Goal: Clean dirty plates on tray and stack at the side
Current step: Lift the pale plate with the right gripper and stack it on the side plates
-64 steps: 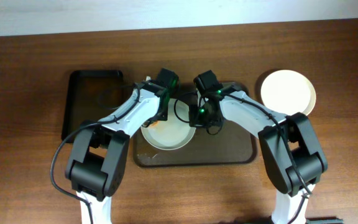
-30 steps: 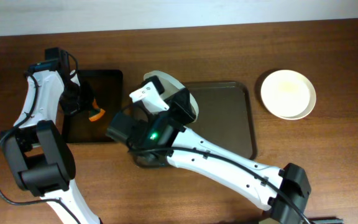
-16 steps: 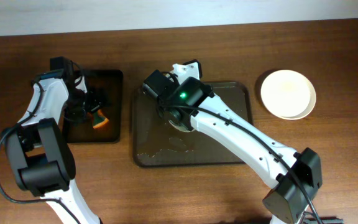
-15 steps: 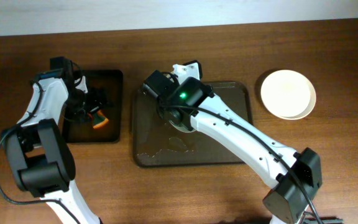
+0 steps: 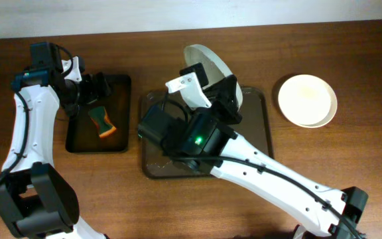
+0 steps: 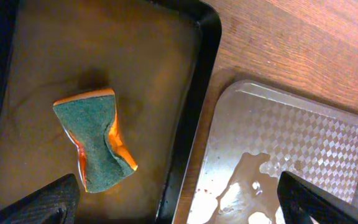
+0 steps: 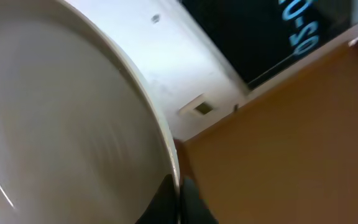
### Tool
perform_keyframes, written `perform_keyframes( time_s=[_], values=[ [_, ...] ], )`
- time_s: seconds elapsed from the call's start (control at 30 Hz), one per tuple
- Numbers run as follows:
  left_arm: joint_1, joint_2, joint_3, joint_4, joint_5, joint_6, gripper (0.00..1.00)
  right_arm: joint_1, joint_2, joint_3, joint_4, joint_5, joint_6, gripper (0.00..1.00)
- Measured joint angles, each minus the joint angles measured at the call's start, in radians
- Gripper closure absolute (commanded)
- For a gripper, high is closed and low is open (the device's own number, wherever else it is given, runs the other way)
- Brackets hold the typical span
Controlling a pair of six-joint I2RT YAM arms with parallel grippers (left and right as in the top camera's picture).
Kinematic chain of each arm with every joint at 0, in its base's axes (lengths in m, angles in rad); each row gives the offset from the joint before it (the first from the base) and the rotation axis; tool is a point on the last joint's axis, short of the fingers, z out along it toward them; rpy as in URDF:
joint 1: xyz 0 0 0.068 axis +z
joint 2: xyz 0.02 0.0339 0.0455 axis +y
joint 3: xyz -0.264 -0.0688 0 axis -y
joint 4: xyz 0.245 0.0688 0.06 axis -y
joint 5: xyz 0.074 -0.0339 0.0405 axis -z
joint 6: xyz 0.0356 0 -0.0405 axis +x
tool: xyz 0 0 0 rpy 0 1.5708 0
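Nearest, on the tray (image 6: pixel 303 143): a pale puddle (image 6: pixel 247 186) on the textured base by its near edge; no plate on the bare parts, though much hidden under the right arm (image 5: pixel 257 166); just left of the tray, the black tray (image 6: pixel 194 112) with a green-and-orange sponge (image 6: pixel 95 146) lying loose inside; above it the left gripper (image 6: pixel 179 202), spread wide, holding nothing; just right of the tray's far corner, on the table (image 5: pixel 350 172), the stack (image 5: pixel 307 99) of pale plates, count unclear; farthest, high over the tray's far edge, the plate (image 5: pixel 211 61), tipped steeply on edge, pinched at the rim by the right gripper (image 7: pixel 180 198), clamped onto it; no sauce visible on the face shown. Probably mid-carry toward the stack. Risks, by judgement: a thin, perhaps wet rim hold letting the plate swivel or slip on the swing rightward; too steep a tilt at set-down knocking or shoving the stack; drips on the table; best levelled before lowering.
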Motion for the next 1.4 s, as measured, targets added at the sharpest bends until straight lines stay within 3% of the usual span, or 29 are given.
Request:
perform_keyframes(
  time_s=[0.1, 0.2, 0.37, 0.47, 0.6, 0.73, 0.87, 0.9, 0.97, 1.0, 1.07, 1.23, 1.33, 1.4],
  values=[
    [0.0, 0.0, 0.0, 0.0, 0.0, 0.0, 0.0, -0.011, 0.0, 0.0, 0.002, -0.06, 0.001, 0.96],
    [0.0, 0.0, 0.0, 0.001, 0.0, 0.0, 0.0, -0.132, 0.001, 0.0, 0.016, -0.334, 0.082, 0.96],
    [0.0, 0.0, 0.0, 0.0, 0.003, 0.0, 0.0, -0.564, 0.003, 0.0, 0.129, -0.989, -0.02, 0.96],
    [0.0, 0.0, 0.0, 0.001, 0.004, 0.0, 0.0, -0.873, 0.009, -0.002, 0.16, -1.223, -0.086, 0.96],
    [0.0, 0.0, 0.0, 0.0, 0.004, 0.0, 0.0, -1.169, 0.013, -0.106, 0.261, -1.341, -0.107, 0.96],
    [0.0, 0.0, 0.0, 0.002, 0.004, 0.0, 0.0, -1.317, 0.023, -0.324, 0.519, -1.395, -0.113, 0.96],
    [0.0, 0.0, 0.0, 0.0, 0.004, 0.0, 0.0, -1.4, 0.028, -0.465, 0.668, -1.408, -0.055, 0.95],
    [0.0, 0.0, 0.0, 0.0, 0.004, 0.0, 0.0, -1.404, 0.028, -0.478, 0.684, -1.41, -0.047, 0.9],
    [0.0, 0.0, 0.0, 0.0, 0.004, 0.0, 0.0, -1.403, 0.039, -0.487, 0.706, -1.428, -0.034, 0.62],
    [0.0, 0.0, 0.0, 0.0, 0.004, 0.0, 0.0, -1.402, 0.045, -0.487, 0.706, -1.44, -0.029, 0.39],
    [0.0, 0.0, 0.0, 0.0, 0.004, 0.0, 0.0, -1.399, 0.061, -0.487, 0.705, -1.474, -0.029, 0.18],
    [0.0, 0.0, 0.0, 0.0, 0.003, 0.0, 0.0, -1.396, 0.056, -0.489, 0.612, -1.53, -0.023, 0.05],
    [0.0, 0.0, 0.0, 0.0, 0.004, 0.0, 0.0, -1.396, -0.058, -0.495, 0.494, -1.59, -0.028, 0.03],
    [0.0, 0.0, 0.0, 0.0, 0.004, 0.0, 0.0, -1.395, -0.247, -0.496, 0.368, -1.629, -0.06, 0.02]
  ],
)
